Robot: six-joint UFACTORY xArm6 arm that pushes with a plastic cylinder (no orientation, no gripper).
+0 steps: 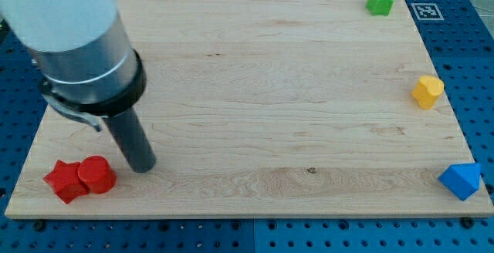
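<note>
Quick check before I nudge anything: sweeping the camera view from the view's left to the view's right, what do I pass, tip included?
red star block → red cylinder block, touching the star → my tip, just right of the cylinder → green star block → yellow block → blue block

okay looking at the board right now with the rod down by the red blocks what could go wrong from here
1. My tip sits just to the view's right of the red cylinder, which touches the red star block. Both lie near the board's bottom-left corner, so a leftward nudge could slide them off.
2. The blue block already sits at the right edge and looks easy to tip over it.
3. The arm's wide body hides the board's top-left area, so anything there cannot be checked.
</note>
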